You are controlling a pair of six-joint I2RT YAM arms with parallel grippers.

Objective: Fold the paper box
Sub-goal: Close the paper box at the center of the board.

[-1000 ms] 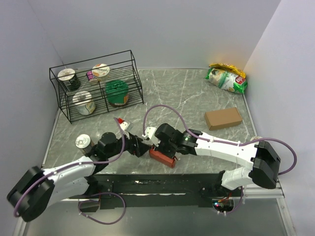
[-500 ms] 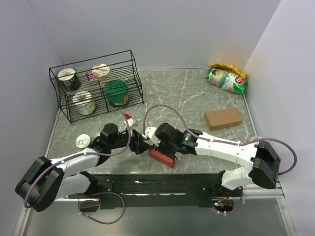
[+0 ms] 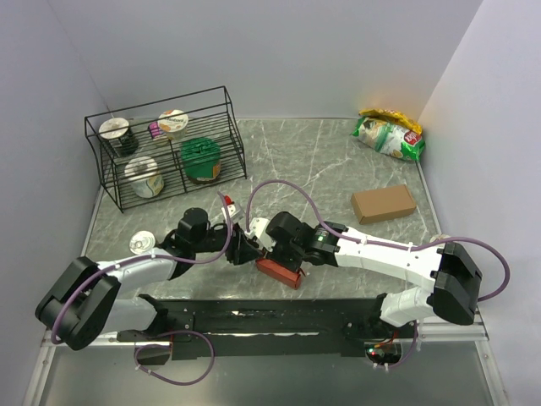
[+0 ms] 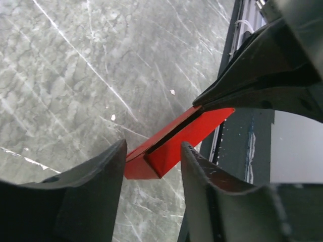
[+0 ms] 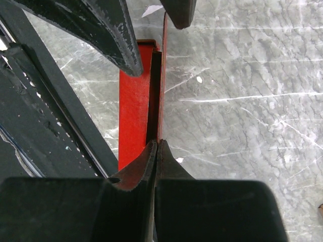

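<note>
The red paper box (image 3: 282,273) lies near the table's front edge, partly folded, with one thin wall standing up. My right gripper (image 5: 157,143) is shut on that wall's near end (image 5: 160,101). In the top view it (image 3: 272,255) sits just above the box. My left gripper (image 4: 153,146) is open and straddles the box's other end (image 4: 166,146), one finger on each side. The left finger (image 4: 108,171) overlaps the box's corner. In the top view the left gripper (image 3: 248,248) meets the box from the left. The right fingers (image 4: 252,85) show at the upper right of the left wrist view.
A black wire rack (image 3: 165,144) with several cups stands at the back left. A tin can (image 3: 142,244) sits beside the left arm. A brown cardboard box (image 3: 383,203) and a snack bag (image 3: 389,134) lie at the right. A black rail (image 3: 270,321) runs along the front edge.
My left arm has swung right to the box's end, and its jaws have narrowed around that end. The right gripper and the box have stayed put.
</note>
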